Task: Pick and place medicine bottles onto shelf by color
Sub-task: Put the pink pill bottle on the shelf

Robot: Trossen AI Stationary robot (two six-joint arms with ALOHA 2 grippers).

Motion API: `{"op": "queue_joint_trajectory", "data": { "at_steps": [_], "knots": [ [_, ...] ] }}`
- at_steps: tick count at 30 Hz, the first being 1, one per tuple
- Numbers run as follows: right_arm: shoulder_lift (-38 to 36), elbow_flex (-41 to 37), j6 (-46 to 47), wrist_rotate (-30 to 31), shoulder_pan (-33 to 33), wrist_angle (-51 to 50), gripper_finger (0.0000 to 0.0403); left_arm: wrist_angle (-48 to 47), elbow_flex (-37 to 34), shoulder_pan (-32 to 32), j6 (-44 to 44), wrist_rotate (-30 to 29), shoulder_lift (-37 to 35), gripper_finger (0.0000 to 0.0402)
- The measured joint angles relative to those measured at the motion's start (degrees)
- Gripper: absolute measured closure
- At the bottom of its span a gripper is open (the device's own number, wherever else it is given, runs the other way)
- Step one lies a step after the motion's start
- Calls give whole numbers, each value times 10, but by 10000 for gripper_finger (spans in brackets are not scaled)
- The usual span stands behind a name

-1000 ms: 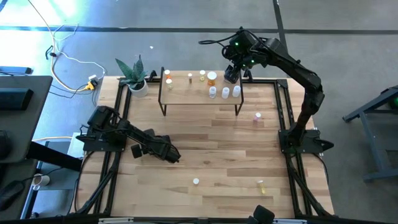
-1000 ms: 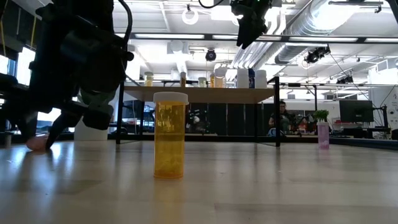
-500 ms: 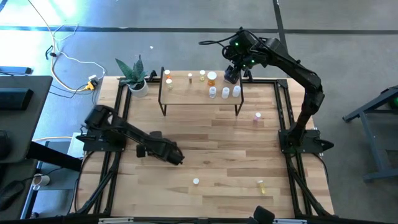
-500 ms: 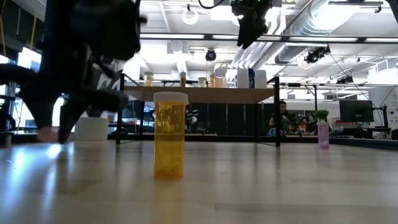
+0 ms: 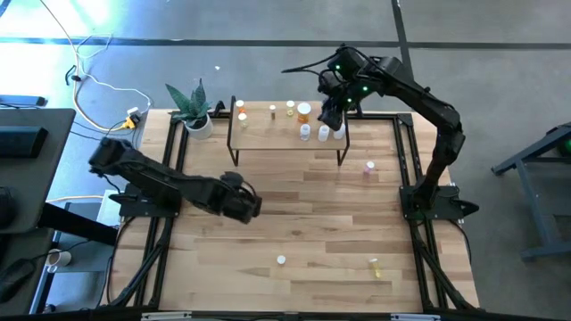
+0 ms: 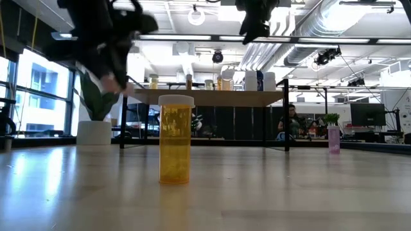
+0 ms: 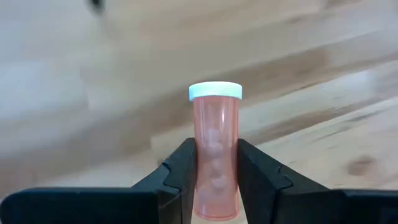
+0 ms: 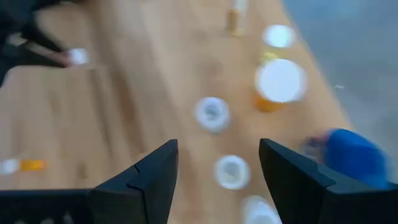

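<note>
Desk (image 5: 294, 223) carries one shelf (image 5: 268, 135) at its far edge and one potted plant (image 5: 194, 111) beside the shelf's left end.

Two arms. Left tool (image 7: 216, 177) is over the left-centre of the desk, clamped on one pink bottle (image 7: 216, 155) with a white cap, upright between the fingers (image 7: 180, 177). Right tool (image 8: 217, 165) hangs above the shelf's right end, jaws apart, nothing between them.

Shelf top: about eight bottles in the high view — two or three at the left end, two mid, a larger orange one (image 5: 304, 112) and three white ones (image 5: 322, 132) at the right. One blue bottle (image 8: 348, 152) sits just beside the white ones.

Loose on the desk: three. One pink (image 5: 369, 168) right of the shelf, one white-capped (image 5: 281, 260) near the front centre, one yellow (image 5: 376, 266) front right.
</note>
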Motion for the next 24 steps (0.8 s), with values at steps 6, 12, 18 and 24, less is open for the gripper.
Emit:
{"op": "queue_joint_trajectory", "data": {
  "at_steps": [6,12,18,24],
  "knots": [
    [0,0,24,-59,36,18,187,52,1,22,164,-54,-69,316],
    [0,0,89,-68,74,62,187,96,-1,63,357,-65,-131,316],
    [0,0,136,-68,112,117,187,171,4,110,509,-36,-177,316],
    [0,0,138,-68,150,188,187,199,-1,148,643,-15,-216,316]
  ]
}}
